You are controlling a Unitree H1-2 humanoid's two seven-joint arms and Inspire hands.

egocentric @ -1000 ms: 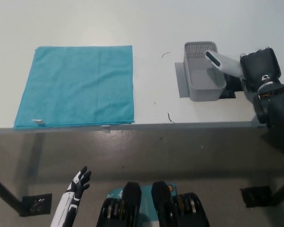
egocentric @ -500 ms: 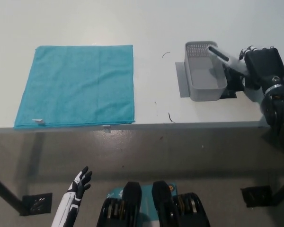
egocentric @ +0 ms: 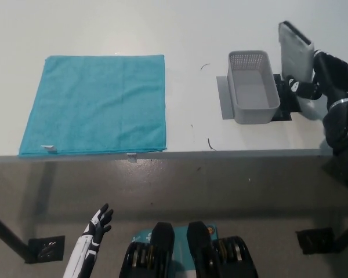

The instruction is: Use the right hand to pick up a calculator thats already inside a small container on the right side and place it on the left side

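Nearest me, at the lower left of the frame below the table edge, I see the white left hand [egocentric: 97,223] resting with its fingers spread and nothing in it. Farther up, the teal cloth [egocentric: 95,103] lies flat on the left half of the white table [egocentric: 185,35], and the small grey container [egocentric: 253,87] sits right of centre. At the upper right, the black right hand [egocentric: 323,81] grips the calculator [egocentric: 296,53], held tilted just beside the container's right wall, outside it.
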